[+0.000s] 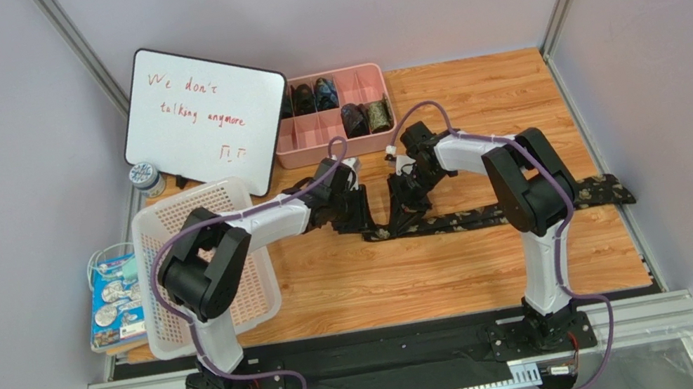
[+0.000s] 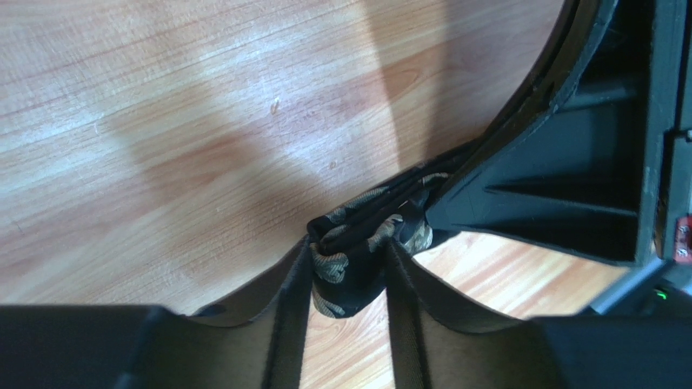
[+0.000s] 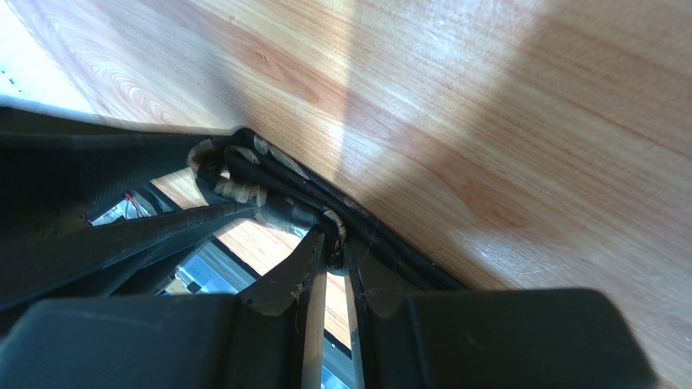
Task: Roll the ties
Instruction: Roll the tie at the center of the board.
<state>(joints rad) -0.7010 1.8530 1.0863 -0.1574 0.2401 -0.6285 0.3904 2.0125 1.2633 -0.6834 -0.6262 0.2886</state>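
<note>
A dark tie point(image 1: 478, 217) with olive pattern lies stretched across the wooden table from its middle to the right edge. Its left end is folded into a small bundle point(image 2: 357, 259) between the two grippers. My left gripper point(image 1: 361, 215) is closing on this bundle, its fingers point(image 2: 292, 308) at both sides. My right gripper point(image 1: 405, 208) is shut on the tie's edge point(image 3: 335, 235) right beside it. Several rolled ties point(image 1: 354, 119) sit in the pink tray point(image 1: 310, 144) at the back.
A whiteboard point(image 1: 203, 116) leans at the back left. A white perforated basket point(image 1: 262, 295) stands on the left under the left arm. A blue printed book is at the far left. A small round tin point(image 1: 144, 175) is beside the whiteboard.
</note>
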